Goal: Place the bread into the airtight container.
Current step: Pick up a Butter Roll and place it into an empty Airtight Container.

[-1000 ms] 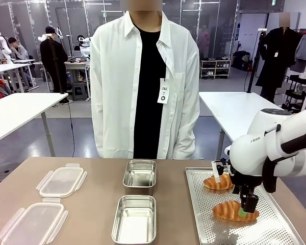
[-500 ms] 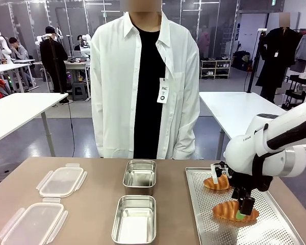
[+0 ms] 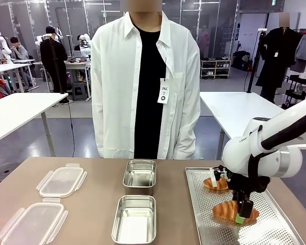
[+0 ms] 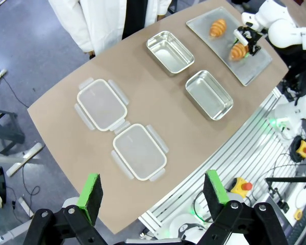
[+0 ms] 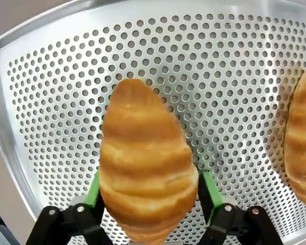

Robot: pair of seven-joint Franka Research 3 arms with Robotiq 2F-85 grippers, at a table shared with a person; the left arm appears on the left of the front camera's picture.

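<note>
The right jaws straddle the nearer croissant (image 5: 145,168) on the perforated tray (image 3: 204,227), with the green pads (image 5: 94,190) at its flanks. Whether they clamp it cannot be told. The two steel containers (image 3: 135,218) left of those jaws sit empty. The left wrist view shows the left jaws wide apart, high over the worktop (image 4: 56,120).

The right gripper (image 3: 241,216) has sunk lower onto the near croissant (image 3: 225,210), its fingers drawn in against both flanks.

2nd croissant (image 5: 302,143) half off the right wrist view's right edge.
</note>
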